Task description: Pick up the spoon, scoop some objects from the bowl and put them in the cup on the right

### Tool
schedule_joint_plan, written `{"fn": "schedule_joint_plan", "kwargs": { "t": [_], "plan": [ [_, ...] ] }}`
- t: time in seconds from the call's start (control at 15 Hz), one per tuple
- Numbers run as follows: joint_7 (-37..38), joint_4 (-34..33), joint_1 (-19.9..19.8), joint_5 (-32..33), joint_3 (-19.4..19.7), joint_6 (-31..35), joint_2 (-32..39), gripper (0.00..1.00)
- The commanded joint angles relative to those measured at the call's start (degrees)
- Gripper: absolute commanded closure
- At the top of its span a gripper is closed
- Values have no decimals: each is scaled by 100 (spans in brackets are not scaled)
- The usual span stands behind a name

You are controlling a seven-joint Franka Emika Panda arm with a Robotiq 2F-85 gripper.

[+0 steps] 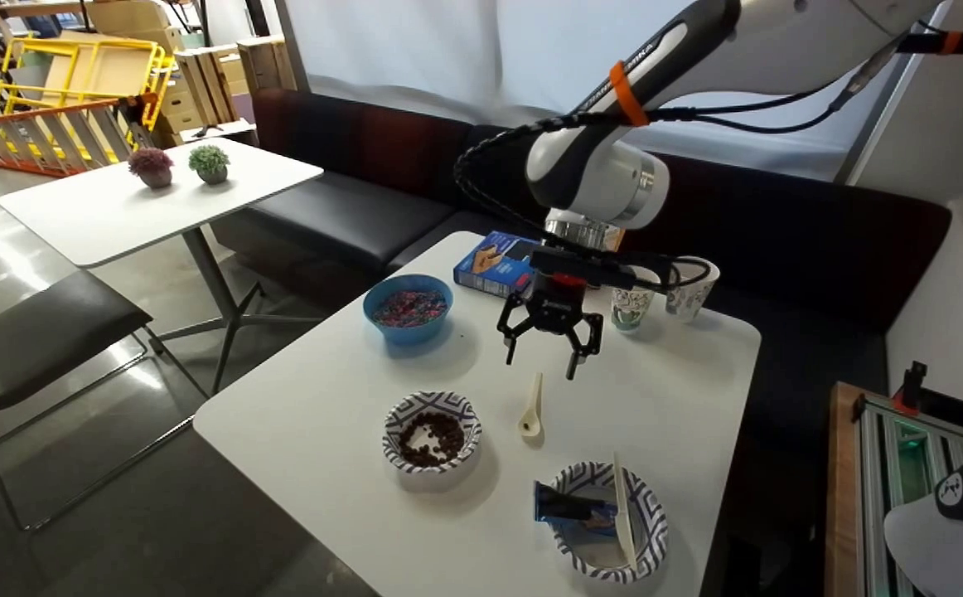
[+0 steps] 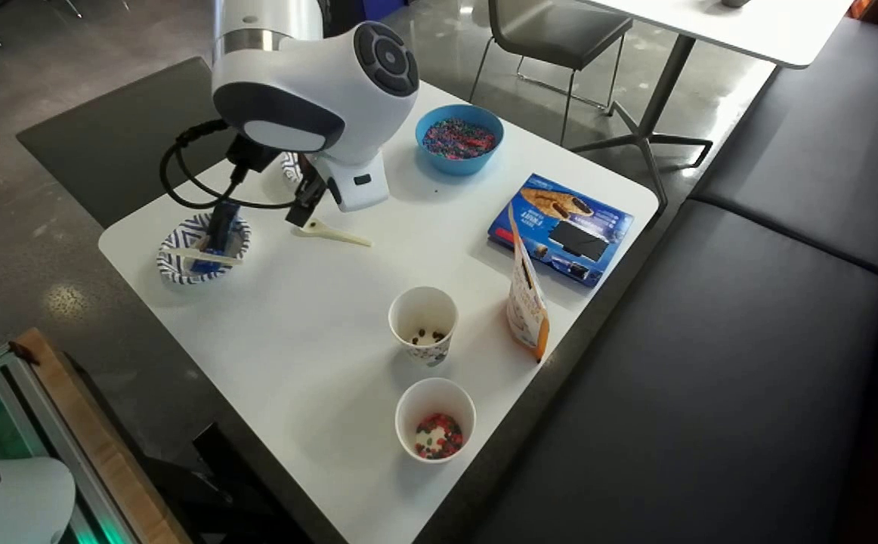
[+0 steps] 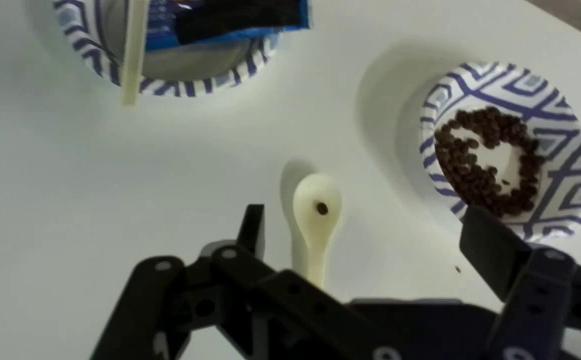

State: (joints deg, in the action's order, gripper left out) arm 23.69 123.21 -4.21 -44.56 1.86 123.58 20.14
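My claw (image 1: 540, 369) hangs empty over the desk (image 1: 307, 423), jaws wide apart; I judge that spread is meant to take in the spoon (image 3: 316, 235) below. That tool lies on the desk with its handle toward me and its scoop pointing outward, which should leave the scoop free for dipping once I clamp the handle. In the wrist view it sits off-centre between my jaws, so a small shift may be needed. 1 dark piece (image 3: 322, 208) lies in the scoop; my claw's body hides the handle's end there.

Near it stands the bowl (image 3: 560, 165), upright and open, presumably set close to keep the scooping move short. The objects (image 3: 465, 167) ring its bottom around a bare white patch. My claw covers a little of its rim in the wrist view; in an exterior view my arm (image 2: 295, 68) hides most of it.

Next is the striped plate (image 3: 190, 88), perhaps only a rest for a blue packet (image 3: 225, 22) and a pale utensil (image 3: 134, 55); the wrist view's top edge cuts off all 3.

Farthest, rightmost in an exterior view, the cup (image 1: 685, 305) I take as target stands upright, mouth ready for pouring, the marked cup (image 1: 629, 308) just beside. Its inside is hard to see there.
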Motion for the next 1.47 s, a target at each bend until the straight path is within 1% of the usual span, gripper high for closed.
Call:
{"fn": "schedule_joint_plan", "kwargs": {
  "t": [0.0, 0.07, 0.13, 0.6, 0.67, 0.73, 0.87, 1.13, 1.4],
  "plan": [
    [169, -131, 124, -619, 40, 860, 373, 0],
    [190, -177, 140, -570, 51, 880, 463, 0],
    [27, -50, 90, -434, 68, 687, 275, 0],
    [21, -61, 91, -437, 70, 717, 310, 0],
    [121, -94, 156, -268, 120, 813, 388, 0],
    [124, -107, 165, -183, 129, 774, 405, 0],
    [-99, -180, 109, -191, 86, 659, 484, 0],
    [-285, -295, 37, -296, 39, 504, 700, 0],
    [-359, -433, 42, -326, 40, 558, 997, 0]
  ]
}}
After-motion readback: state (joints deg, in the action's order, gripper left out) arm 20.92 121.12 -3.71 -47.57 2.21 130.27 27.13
